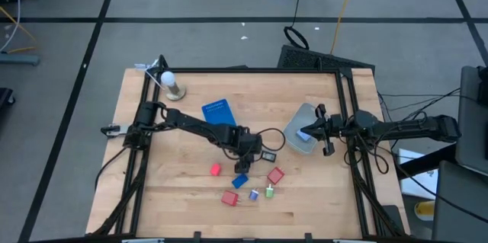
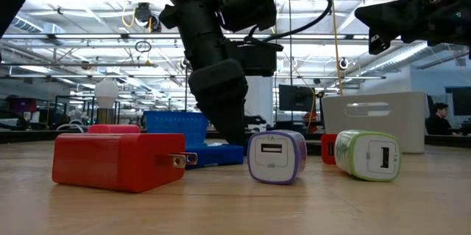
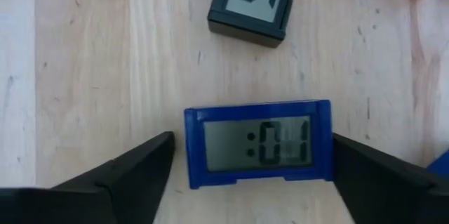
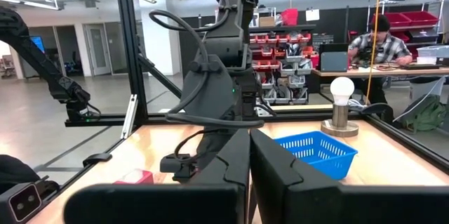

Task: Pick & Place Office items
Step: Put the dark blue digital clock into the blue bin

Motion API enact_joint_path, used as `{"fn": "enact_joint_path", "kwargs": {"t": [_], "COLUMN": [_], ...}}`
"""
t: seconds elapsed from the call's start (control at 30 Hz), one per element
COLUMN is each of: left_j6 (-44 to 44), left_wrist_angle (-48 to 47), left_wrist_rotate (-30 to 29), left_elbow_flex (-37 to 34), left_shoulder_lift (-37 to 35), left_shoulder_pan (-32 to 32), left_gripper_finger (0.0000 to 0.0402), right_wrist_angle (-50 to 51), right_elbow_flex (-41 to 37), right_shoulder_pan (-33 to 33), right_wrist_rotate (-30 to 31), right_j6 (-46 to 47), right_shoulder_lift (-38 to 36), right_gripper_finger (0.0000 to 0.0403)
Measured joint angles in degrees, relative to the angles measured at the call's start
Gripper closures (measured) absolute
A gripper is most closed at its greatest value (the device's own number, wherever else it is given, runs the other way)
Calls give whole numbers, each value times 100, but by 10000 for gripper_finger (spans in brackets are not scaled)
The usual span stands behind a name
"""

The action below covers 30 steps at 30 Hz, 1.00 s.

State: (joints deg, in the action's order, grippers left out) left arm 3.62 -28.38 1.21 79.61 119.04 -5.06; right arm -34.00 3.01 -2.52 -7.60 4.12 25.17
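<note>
Left wrist view: left end effector [image 3: 249,175] open wide astride blue clock [image 3: 258,144] on desk [image 3: 91,76]; right end effector [image 4: 249,161] closed, empty.

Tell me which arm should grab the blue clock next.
Left. The left gripper hangs open right over the blue clock, one finger on each side of it. The right gripper sits shut over the grey bin at the table's right side, away from the clock.
</note>
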Motion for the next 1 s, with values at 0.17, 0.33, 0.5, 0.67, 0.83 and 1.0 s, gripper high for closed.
{"fn": "enact_joint_path", "kwargs": {"t": [0.17,0.33,0.5,0.67,0.83,1.0], "left_j6": [-30,-49,-114,-323,-446,-552], "left_wrist_angle": [0,0,-75,-24,-29,-29], "left_wrist_rotate": [90,114,37,-275,-843,-1155], "left_elbow_flex": [0,0,-25,-22,-21,-78], "left_shoulder_lift": [2,-8,-234,-942,-1838,-2754], "left_shoulder_pan": [0,0,-98,-350,-732,-1056], "left_gripper_finger": [119,119,119,119,119,119], "right_wrist_angle": [0,0,1,5,42,46], "right_elbow_flex": [0,0,0,0,0,0], "right_shoulder_pan": [-1,0,0,0,0,0], "right_wrist_rotate": [0,0,2,5,18,22], "right_j6": [-5,-23,-28,-28,-30,-30], "right_shoulder_lift": [0,0,0,2,12,15], "right_gripper_finger": [399,399,399,399,399,399]}}
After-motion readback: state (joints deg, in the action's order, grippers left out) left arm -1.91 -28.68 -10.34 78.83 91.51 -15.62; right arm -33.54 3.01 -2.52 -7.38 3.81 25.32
